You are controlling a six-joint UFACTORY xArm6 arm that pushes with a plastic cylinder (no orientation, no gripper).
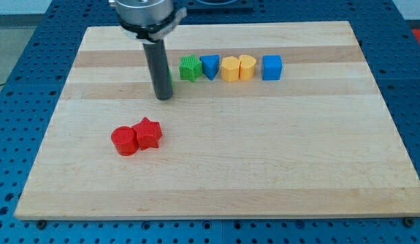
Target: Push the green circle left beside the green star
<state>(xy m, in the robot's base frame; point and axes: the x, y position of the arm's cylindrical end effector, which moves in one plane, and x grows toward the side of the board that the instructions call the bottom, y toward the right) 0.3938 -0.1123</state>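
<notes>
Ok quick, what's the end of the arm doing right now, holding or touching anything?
My tip: bare rod, no gripper, holding nothing. It is down on the board, right at a green block mostly hidden behind the rod; contact cannot be told.

A pale wooden board (217, 169) fills most of the view. Around the board lies a blue perforated surface (20, 74). Light is even.

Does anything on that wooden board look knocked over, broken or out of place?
Nothing stands out. The green star block, blue block, two yellow blocks and blue cube sit in a row. The red cylinder and red star touch. My tip hides another green block.
</notes>
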